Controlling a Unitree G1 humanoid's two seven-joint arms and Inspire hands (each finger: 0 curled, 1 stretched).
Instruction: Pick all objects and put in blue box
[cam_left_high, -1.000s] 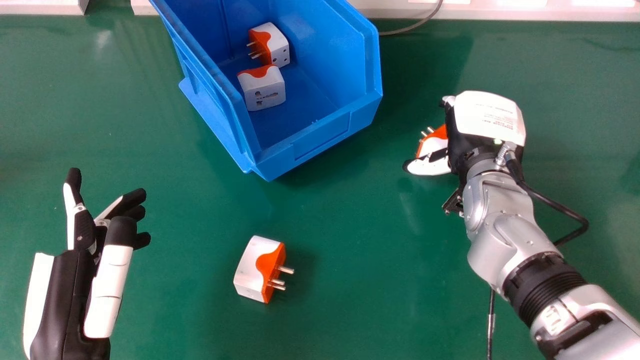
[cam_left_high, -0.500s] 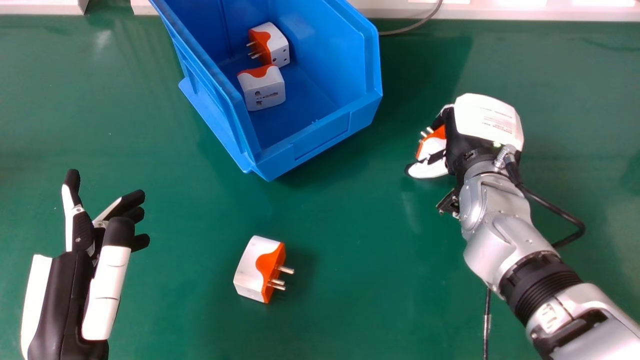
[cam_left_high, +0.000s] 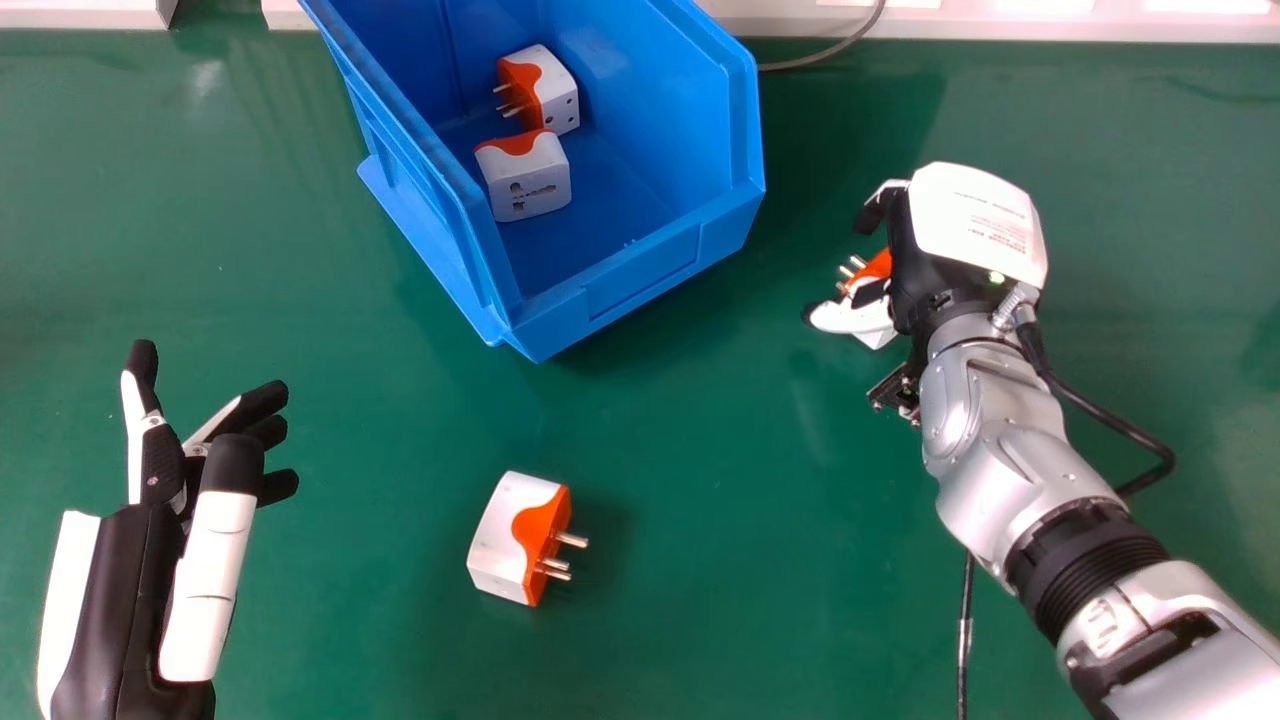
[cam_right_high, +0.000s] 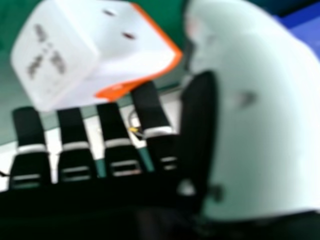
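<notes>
Plug (cam_left_high: 879, 266) lies right of the box (cam_left_high: 640, 290), centre right of the frame, on the palm side of the right hand (cam_left_high: 975, 225), pins aimed upper left. That hand is much the nearer; the left hand (cam_left_high: 208, 590) waits open, lower left. The right hand view adds the plug's slotted face, hidden in head view, and wide, nearly straight fingers (cam_right_high: 111, 122); whether they touch it, I cannot tell.

Bright light, soft shadows on the table (cam_left_high: 700, 450), faint glare, right hand view seemingly unevenly lit.
</notes>
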